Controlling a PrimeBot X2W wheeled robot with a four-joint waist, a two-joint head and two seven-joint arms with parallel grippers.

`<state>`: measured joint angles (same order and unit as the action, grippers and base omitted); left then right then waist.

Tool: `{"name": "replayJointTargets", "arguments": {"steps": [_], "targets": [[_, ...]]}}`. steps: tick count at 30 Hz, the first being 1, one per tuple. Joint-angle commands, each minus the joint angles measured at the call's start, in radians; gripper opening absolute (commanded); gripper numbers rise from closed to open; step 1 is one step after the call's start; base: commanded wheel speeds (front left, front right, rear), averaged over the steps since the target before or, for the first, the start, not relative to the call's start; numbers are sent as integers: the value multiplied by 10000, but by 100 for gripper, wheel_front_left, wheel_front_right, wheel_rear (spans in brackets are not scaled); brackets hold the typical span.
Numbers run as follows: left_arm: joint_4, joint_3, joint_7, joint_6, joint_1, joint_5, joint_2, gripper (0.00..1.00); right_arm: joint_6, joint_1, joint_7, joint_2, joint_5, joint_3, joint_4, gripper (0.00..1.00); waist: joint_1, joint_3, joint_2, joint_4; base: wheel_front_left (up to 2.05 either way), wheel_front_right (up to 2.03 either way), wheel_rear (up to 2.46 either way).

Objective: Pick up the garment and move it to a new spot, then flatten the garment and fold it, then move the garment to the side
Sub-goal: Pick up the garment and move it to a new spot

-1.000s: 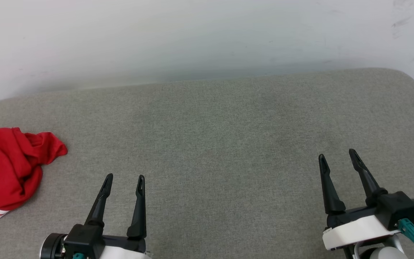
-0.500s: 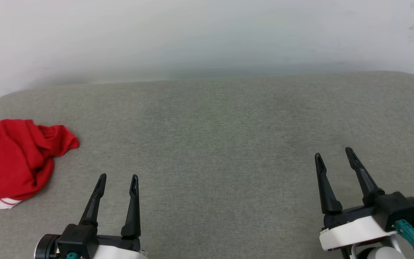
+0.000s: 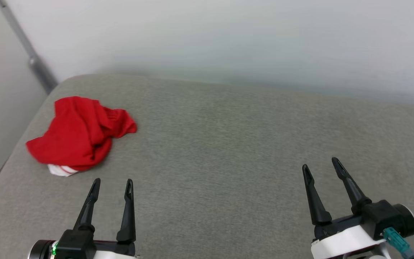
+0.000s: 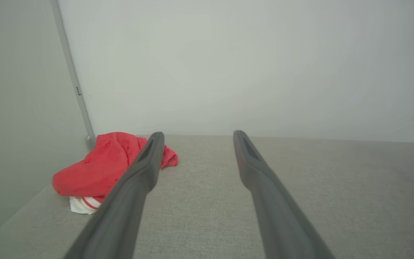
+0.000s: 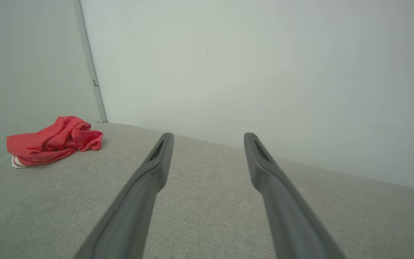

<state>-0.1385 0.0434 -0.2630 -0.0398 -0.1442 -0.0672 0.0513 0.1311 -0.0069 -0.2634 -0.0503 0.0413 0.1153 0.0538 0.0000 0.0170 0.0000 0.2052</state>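
Observation:
The garment point(image 3: 79, 133) lies crumpled in a red heap with a bit of white striped trim at its near edge, at the far left of the grey padded surface point(image 3: 228, 144). It also appears in the left wrist view as the garment point(image 4: 99, 169) and in the right wrist view as the garment point(image 5: 52, 140). My left gripper point(image 3: 112, 182) stands open at the lower left, a short way in front of the heap and apart from it. At the lower right my right gripper point(image 3: 321, 164) is open too, far from the cloth. Both hold nothing.
A pale wall point(image 3: 228, 43) runs along the back of the surface. A grey vertical strip point(image 3: 31, 57) marks the wall corner at the left, close behind the garment. The surface's left edge point(image 3: 2, 172) drops off beside the heap.
The head camera has turned left, so the garment sits further into the picture and the wall corner has come into view. Both grippers stay open in the same pose.

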Motion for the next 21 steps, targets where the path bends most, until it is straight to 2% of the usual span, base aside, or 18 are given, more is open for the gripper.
{"name": "replayJointTargets", "arguments": {"steps": [1, 9, 21], "targets": [[-44, -51, -28, 9, -177, 40, -15, 100, -6, 149, -21, 4, 85, 54, 27, 100, 0, -176, 0, 511, 0, 0, 0], [-177, -311, -28, 75, -455, 148, -16, 100, -6, 286, -21, 4, 221, 536, 136, 100, 0, -344, 0, 1503, 0, 0, 0], [-259, -496, -28, -268, -700, 153, -16, 100, -6, 381, -21, 2, 381, 860, 234, 100, 0, -523, 0, 2357, 0, 0, 0]]}}
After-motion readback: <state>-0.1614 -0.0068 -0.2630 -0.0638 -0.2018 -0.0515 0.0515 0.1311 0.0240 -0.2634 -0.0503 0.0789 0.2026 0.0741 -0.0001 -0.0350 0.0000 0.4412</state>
